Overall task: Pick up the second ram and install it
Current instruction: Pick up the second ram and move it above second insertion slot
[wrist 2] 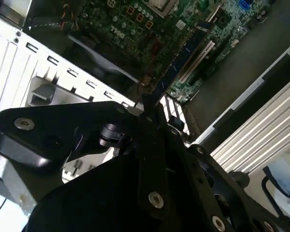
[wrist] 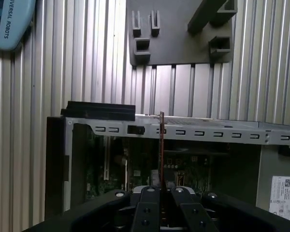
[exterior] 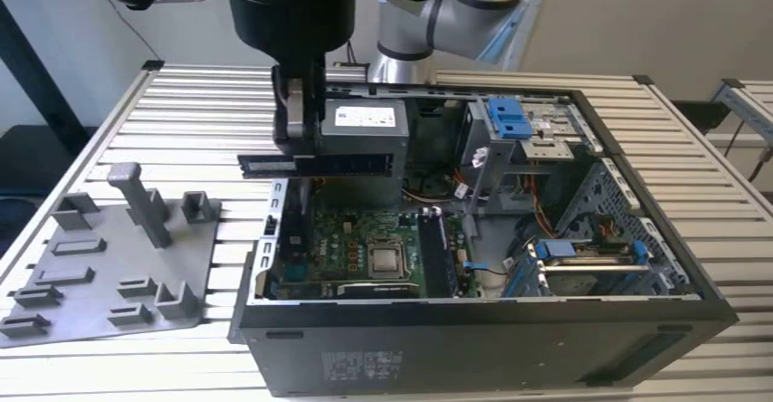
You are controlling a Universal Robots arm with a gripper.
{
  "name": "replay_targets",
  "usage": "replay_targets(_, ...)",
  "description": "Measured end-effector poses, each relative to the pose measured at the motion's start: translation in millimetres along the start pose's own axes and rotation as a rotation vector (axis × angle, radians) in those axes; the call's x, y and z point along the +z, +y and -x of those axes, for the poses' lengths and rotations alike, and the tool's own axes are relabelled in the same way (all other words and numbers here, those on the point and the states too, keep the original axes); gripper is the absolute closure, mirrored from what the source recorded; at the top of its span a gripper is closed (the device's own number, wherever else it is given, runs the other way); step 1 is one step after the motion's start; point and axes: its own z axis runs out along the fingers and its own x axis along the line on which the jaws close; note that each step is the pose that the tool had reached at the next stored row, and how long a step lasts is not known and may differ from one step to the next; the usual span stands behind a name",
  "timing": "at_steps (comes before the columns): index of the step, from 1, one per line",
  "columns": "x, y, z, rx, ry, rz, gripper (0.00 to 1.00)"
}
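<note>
— Where is the ram (exterior: 326,163)?
— In the gripper (exterior: 293,153). In the exterior view it is held level, flat side on, above the open case (exterior: 483,348) and in front of the power supply (exterior: 362,135).
— Is the pincer closed on it?
— Yes. The fingers are clamped on it near its middle, and the ends jut out to the exterior view's left and right.
— What lies under it?
— The board (exterior: 350,239). In the second wrist view the ram runs edge-on from the fingers out over the green circuitry. In the first wrist view it is a thin line crossing the case's slotted wall.
— Does it touch anything?
— It seems to hang clear of the case, though the angle is poor.
— Anything else nearby?
— A grey plate (exterior: 85,284) with a tall post (exterior: 147,205) lies on the slatted table (exterior: 181,112), beside the case on the exterior view's left.
</note>
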Motion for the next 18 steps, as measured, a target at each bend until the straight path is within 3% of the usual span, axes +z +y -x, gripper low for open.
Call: replay_targets(18, 4.4, -77.3, -2.5, 0.0, -0.0006, -0.0001, 0.86)
